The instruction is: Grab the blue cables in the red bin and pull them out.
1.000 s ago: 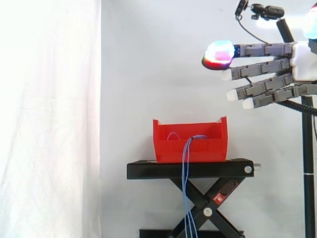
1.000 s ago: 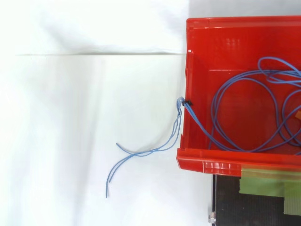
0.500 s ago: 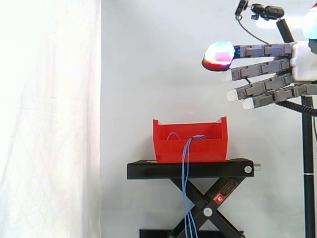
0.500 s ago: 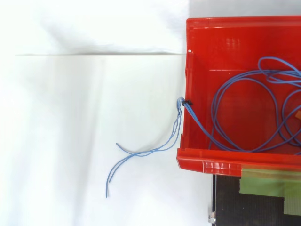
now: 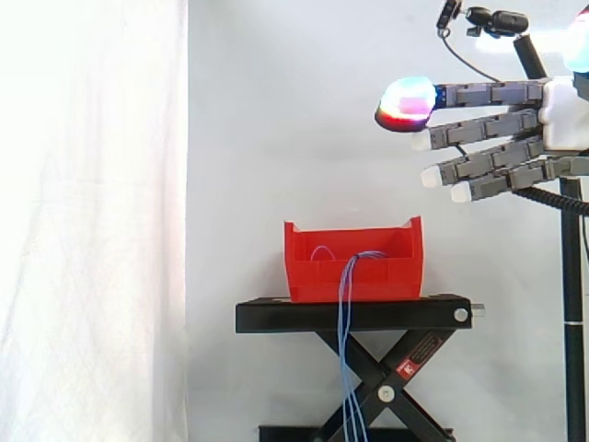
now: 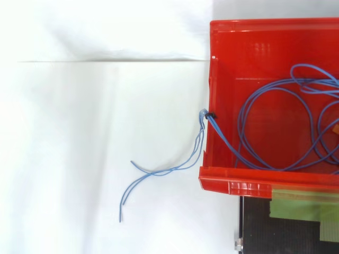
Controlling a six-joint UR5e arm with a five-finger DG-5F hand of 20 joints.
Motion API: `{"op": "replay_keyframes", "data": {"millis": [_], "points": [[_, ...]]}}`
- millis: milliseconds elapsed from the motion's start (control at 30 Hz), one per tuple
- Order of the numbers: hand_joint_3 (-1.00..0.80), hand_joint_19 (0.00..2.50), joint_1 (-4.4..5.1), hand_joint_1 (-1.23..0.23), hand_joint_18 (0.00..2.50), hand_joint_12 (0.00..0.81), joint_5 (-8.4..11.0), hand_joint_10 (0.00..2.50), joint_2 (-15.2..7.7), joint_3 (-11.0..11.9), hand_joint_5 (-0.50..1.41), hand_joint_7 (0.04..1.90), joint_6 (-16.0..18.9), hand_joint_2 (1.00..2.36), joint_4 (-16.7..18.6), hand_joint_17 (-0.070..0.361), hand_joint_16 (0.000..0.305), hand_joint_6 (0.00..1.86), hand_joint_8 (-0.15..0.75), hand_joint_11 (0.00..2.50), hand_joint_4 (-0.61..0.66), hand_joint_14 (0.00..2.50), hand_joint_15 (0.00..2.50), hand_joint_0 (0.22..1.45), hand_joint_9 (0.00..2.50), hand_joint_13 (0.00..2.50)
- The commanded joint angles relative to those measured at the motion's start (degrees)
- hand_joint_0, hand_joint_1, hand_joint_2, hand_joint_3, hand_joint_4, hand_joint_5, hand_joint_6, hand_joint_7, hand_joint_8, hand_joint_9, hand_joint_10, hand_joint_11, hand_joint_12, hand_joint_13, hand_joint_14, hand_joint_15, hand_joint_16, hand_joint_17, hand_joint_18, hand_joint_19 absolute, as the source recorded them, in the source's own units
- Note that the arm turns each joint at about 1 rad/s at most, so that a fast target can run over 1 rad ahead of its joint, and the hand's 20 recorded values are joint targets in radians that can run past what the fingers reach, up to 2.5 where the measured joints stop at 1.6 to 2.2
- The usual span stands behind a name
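Side view: the robot hand [image 5: 563, 115] hangs high, well above and to the right of the red plastic bin [image 5: 354, 276]. Its fingers are stretched out straight toward the left and grasp nothing. One fingertip pad [image 5: 407, 101] glows red, green and cyan.

The bin sits centred on the top plate of the black scissor-lift stand [image 5: 354, 316], to the right of the white curtain [image 5: 92, 221]. The thin blue cables [image 5: 344, 350] spill over the bin's front wall and hang down past the stand's front edge.

Top view adds what the side hides: the cables lie in large loops on the bin floor. A few strands cross the left wall at what may be a small black tie [image 6: 211, 114] and trail outside. A green tape strip [image 6: 302, 203] lies on the stand.
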Motion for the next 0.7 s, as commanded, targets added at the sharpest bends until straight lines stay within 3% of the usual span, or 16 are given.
{"op": "replay_keyframes", "data": {"millis": [0,233,300,333,367,400,533,600,667], "points": [[-1.0,0.19,0.06,-0.72,0.0,0.339,0.0,0.0,0.0,0.0,0.03,0.17,0.0,1.0,0.0,0.123,0.055,0.01,0.171,0.0,0.04,0.0,0.07,0.7,0.01,0.03],[-1.0,0.19,0.06,-0.72,0.0,0.337,0.17,0.0,-0.09,0.0,0.03,0.18,-0.26,1.0,0.0,0.123,0.055,0.01,0.172,0.0,0.04,0.0,0.07,0.7,0.02,0.04],[-1.0,0.19,0.33,-0.72,0.0,0.337,0.53,0.0,-0.09,0.0,0.05,0.19,-1.93,1.0,0.18,0.124,0.055,0.01,0.172,0.0,0.05,0.0,0.08,0.71,0.03,0.05],[-1.0,0.19,0.5,-0.72,0.0,0.337,1.32,0.0,-0.09,0.0,0.07,0.2,-4.13,1.0,0.7,0.123,0.055,0.01,0.173,0.0,0.06,0.0,0.08,0.71,0.03,0.05],[-1.0,0.2,0.5,-0.72,0.0,0.34,1.32,0.0,-0.09,0.0,0.07,0.21,-4.13,1.0,0.7,0.123,0.055,0.01,0.176,0.0,0.06,0.0,0.08,0.71,0.04,0.06],[-1.0,0.17,0.94,-0.75,0.0,0.344,3.34,0.0,-0.09,0.0,0.12,0.21,-9.84,1.0,2.37,0.124,0.055,0.01,0.186,0.0,0.08,0.0,0.06,0.71,0.09,0.11],[-1.0,0.17,1.82,-0.77,0.03,0.344,5.98,0.0,-0.18,0.0,0.16,0.23,-19.6,1.0,5.63,0.125,0.055,0.01,0.191,0.0,0.09,0.0,0.05,0.71,0.12,0.14],[-1.0,0.18,2.26,-0.77,0.04,0.344,6.68,0.0,-0.18,0.0,0.19,0.25,-21.88,1.0,6.68,0.125,0.055,0.01,0.194,0.0,0.11,0.0,0.06,0.71,0.13,0.15],[-1.0,0.17,2.7,-0.77,0.05,0.344,7.03,0.0,-0.18,0.0,0.21,0.26,-21.71,1.0,7.56,0.125,0.056,0.01,0.196,0.0,0.11,0.0,0.06,0.71,0.14,0.15]]}}
